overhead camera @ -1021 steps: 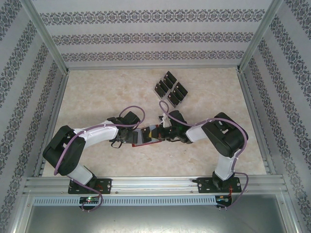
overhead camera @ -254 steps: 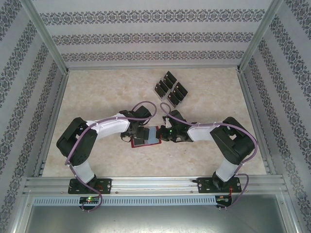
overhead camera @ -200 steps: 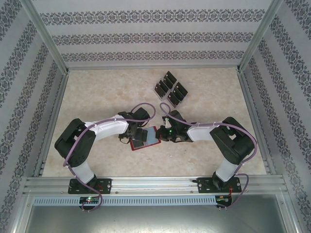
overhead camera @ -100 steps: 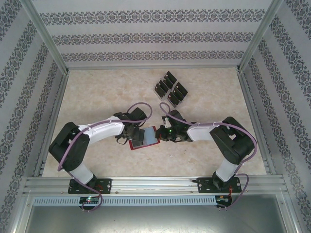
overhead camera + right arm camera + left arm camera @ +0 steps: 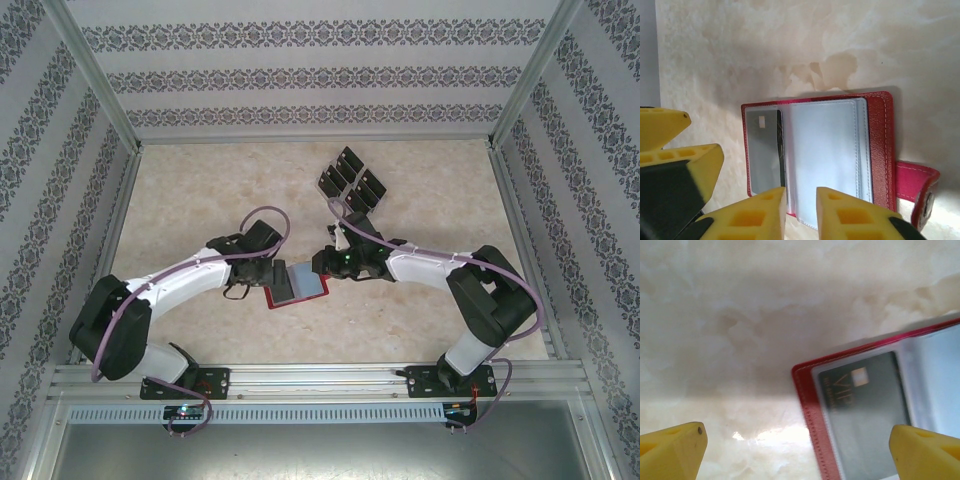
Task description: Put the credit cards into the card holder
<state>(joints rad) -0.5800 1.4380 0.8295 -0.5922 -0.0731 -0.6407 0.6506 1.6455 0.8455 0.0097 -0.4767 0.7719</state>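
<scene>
Mid-table, the red wallet (image 5: 300,285) lies open, one card (image 5: 764,150) sleeved; other cards (image 5: 351,162) stand in the far rack (image 5: 342,190). Your left claw (image 5: 796,432) is spread wide, your right claw (image 5: 800,200) barely parted and empty. Unpinned, the wallet may skid or fold shut.

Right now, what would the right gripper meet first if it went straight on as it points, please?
Probably the open red leather-like card holder; the right gripper aims at its clear sleeves, depth unclear.
</scene>
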